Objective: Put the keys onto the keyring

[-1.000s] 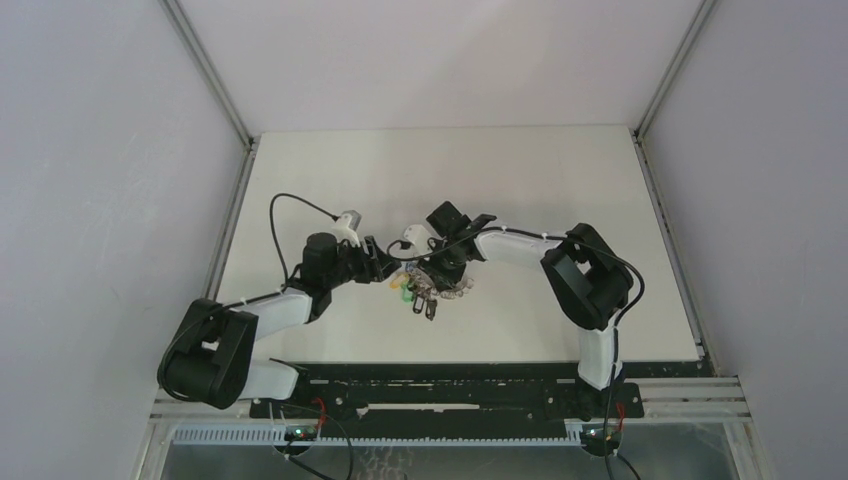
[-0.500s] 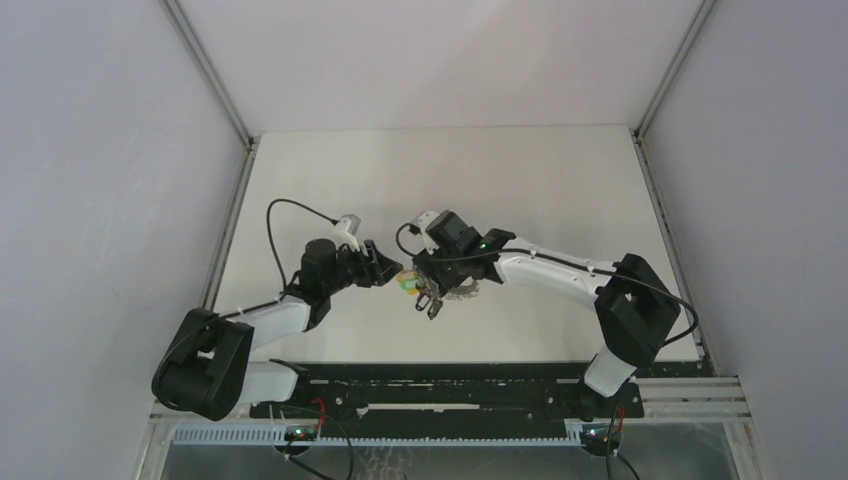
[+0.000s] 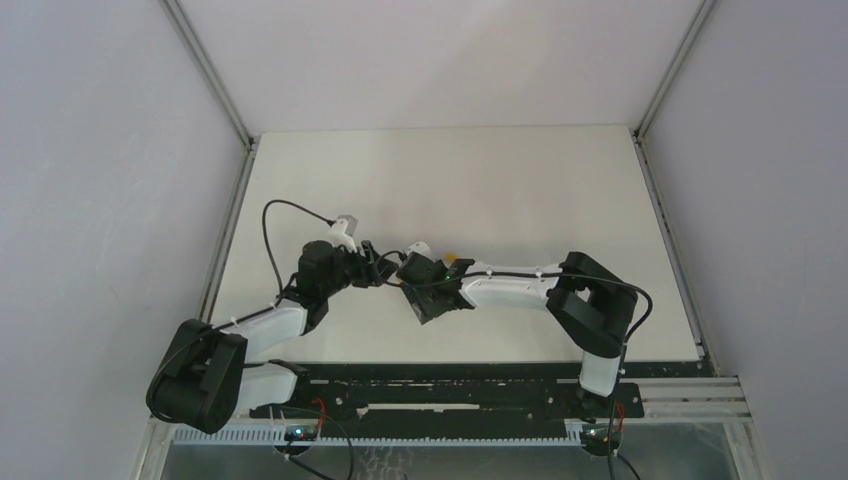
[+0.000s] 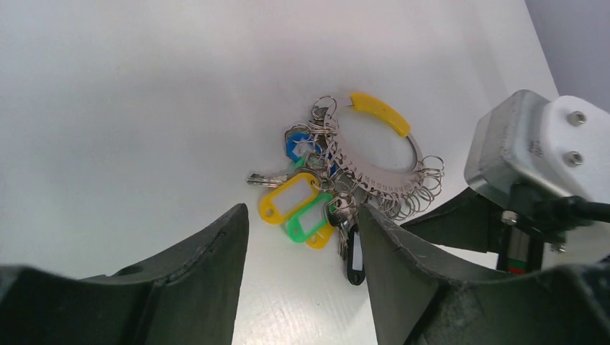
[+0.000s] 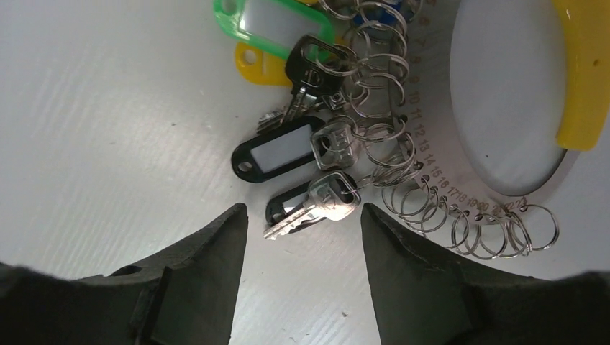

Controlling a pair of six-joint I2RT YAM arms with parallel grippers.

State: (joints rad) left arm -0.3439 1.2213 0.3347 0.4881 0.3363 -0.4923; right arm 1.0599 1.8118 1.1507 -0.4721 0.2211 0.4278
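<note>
The keyring (image 5: 431,147), a silvery numbered plate with a yellow band (image 5: 586,72) and many small split rings, lies flat on the white table. A black-headed key (image 5: 314,66) with a short silver blade lies in the bunch, a split ring through its head. Beside it are a silver key (image 5: 316,207), a black tag (image 5: 277,154) and a green tag (image 5: 273,21). My right gripper (image 5: 302,212) hovers open just near of the bunch, holding nothing. The left wrist view shows the keyring (image 4: 374,172) ahead of my open, unloaded left gripper (image 4: 302,210). From above, the right wrist (image 3: 425,300) hides most of the bunch.
Yellow tags (image 4: 288,198) and a blue tag (image 4: 296,146) spread on the left side of the bunch. The right arm's wrist housing (image 4: 536,154) stands close on the right of the left wrist view. Grey walls enclose the white table (image 3: 500,170).
My right gripper has opened and swung nearer, now low over the bunch. The keyring lies on the table. The left arm has shifted slightly left.
</note>
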